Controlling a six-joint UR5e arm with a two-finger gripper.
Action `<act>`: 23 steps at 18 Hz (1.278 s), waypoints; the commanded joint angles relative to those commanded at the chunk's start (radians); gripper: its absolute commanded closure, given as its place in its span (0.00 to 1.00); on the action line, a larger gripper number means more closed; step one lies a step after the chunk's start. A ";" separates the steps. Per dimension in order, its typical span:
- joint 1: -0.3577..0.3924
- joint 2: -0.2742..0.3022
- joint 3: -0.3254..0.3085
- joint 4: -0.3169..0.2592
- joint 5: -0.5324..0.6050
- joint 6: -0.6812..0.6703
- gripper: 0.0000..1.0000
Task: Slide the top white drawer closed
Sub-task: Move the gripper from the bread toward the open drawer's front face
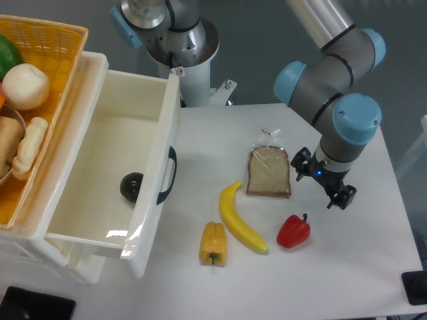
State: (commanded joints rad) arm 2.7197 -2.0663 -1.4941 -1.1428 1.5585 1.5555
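Observation:
The top white drawer stands pulled out to the right from its cabinet at the left. Its front panel carries a black curved handle. A dark round object lies inside on the drawer floor. My gripper hangs over the right part of the table, far right of the drawer front, just right of the bread. Its two black fingers stand apart and hold nothing.
An orange wicker basket with food sits on the cabinet top at the left. On the table lie a bagged bread slice, a banana, a yellow pepper and a red pepper. The robot base is behind the drawer.

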 joint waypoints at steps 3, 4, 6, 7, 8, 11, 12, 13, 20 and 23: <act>0.000 0.003 -0.002 -0.002 0.002 0.006 0.00; -0.002 0.008 -0.008 0.000 0.000 0.000 0.00; -0.002 0.017 -0.026 0.000 0.000 -0.008 0.00; -0.002 0.031 -0.046 0.000 -0.002 -0.009 0.00; 0.002 0.049 -0.069 0.002 -0.003 -0.011 0.00; 0.017 0.118 -0.136 -0.002 0.000 -0.041 0.00; 0.023 0.126 -0.150 -0.002 -0.003 -0.043 0.00; 0.025 0.141 -0.158 -0.009 -0.002 -0.046 0.00; 0.012 0.238 -0.244 -0.015 -0.136 -0.202 0.22; -0.032 0.250 -0.249 -0.054 -0.181 -0.307 0.60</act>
State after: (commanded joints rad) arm 2.6877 -1.8162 -1.7426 -1.1964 1.3776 1.2490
